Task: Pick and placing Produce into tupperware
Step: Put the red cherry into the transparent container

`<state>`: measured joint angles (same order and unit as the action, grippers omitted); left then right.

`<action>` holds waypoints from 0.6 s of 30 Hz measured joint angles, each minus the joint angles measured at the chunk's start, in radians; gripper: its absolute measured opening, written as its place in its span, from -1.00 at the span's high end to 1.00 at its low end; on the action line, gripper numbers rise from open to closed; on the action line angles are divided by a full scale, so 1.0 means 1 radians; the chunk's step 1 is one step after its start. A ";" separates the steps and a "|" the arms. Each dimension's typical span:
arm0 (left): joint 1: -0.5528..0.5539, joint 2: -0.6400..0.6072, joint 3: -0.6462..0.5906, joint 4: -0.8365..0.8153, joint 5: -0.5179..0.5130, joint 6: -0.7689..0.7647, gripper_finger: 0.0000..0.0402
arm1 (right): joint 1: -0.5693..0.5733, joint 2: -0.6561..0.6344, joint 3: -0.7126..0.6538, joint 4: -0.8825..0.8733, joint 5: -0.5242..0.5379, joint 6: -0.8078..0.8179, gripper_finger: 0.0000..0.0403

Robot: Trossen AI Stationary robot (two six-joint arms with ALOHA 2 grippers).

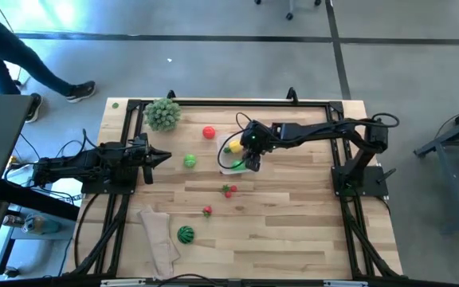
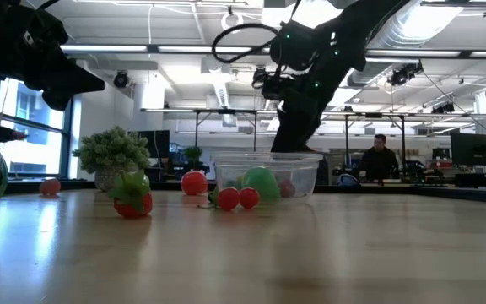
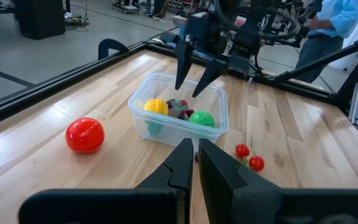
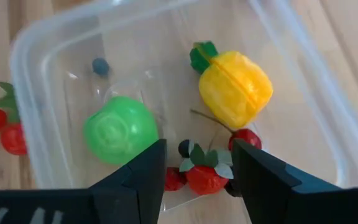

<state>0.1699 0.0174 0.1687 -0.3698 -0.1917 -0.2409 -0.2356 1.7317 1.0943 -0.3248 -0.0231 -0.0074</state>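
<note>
Your right gripper (image 3: 192, 78) hangs just over the tupperware (image 1: 231, 167) near the middle of the table, with its fingers spread and nothing between them. Inside the tub you can see a yellow fruit (image 4: 235, 87), a green ball (image 4: 120, 129), a small strawberry (image 4: 205, 175) and a tiny dark berry (image 4: 100, 65). More produce waits outside — a red ball (image 1: 209, 132), a green one (image 1: 190, 161), two cherries (image 1: 229, 190) just beside the tub, another strawberry (image 1: 207, 210) and the watermelon (image 1: 185, 234) near the cloth (image 1: 159, 239). Your left gripper (image 1: 159, 156) rests at the left side with its fingers pressed together, holding nothing. Be careful here: the tub is light, so if you lift away crooked, a finger could catch the wall and tip it or push it, and the fruit would roll out. The round toys roll easily too — a bump could send one to the table edge. The cherries sit close to the tub, so there is little room there. The bare wood toward the near edge (image 1: 293, 239) is wide open for moving.
</note>
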 joint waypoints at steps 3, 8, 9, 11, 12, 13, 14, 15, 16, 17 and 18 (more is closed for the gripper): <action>0.000 0.000 0.000 0.000 0.000 0.000 0.92 | 0.000 -0.034 0.000 -0.008 0.000 0.002 0.14; 0.000 0.000 0.000 0.000 0.000 0.000 0.92 | 0.001 -0.123 0.000 -0.063 0.000 0.022 0.14; 0.000 0.000 0.000 0.000 0.000 0.000 0.92 | 0.002 -0.143 0.000 -0.083 0.000 0.035 0.14; 0.000 0.000 0.000 0.000 0.000 0.000 0.92 | 0.010 -0.186 0.000 -0.134 0.003 0.069 0.14; 0.000 0.000 0.000 0.000 0.000 0.000 0.92 | 0.017 -0.207 0.000 -0.166 0.003 0.090 0.14; 0.000 0.000 0.000 0.000 0.000 0.000 0.92 | 0.027 -0.227 0.000 -0.193 0.004 0.111 0.14; 0.000 0.000 0.000 0.000 0.000 0.000 0.92 | 0.042 -0.245 0.000 -0.219 0.004 0.132 0.14; 0.000 0.000 0.000 0.000 0.000 0.000 0.92 | 0.060 -0.262 0.000 -0.247 0.010 0.154 0.14; 0.000 0.000 0.000 0.000 0.000 0.000 0.92 | 0.086 -0.278 0.000 -0.273 0.030 0.174 0.14; 0.000 0.000 0.000 0.000 0.000 0.000 0.92 | 0.117 -0.292 0.000 -0.293 0.054 0.193 0.14; 0.000 0.000 0.000 0.000 0.000 0.000 0.92 | 0.151 -0.303 0.000 -0.313 0.084 0.209 0.14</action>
<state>0.1699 0.0174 0.1686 -0.3698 -0.1917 -0.2409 -0.0841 1.4283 1.0943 -0.6382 0.0607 0.2019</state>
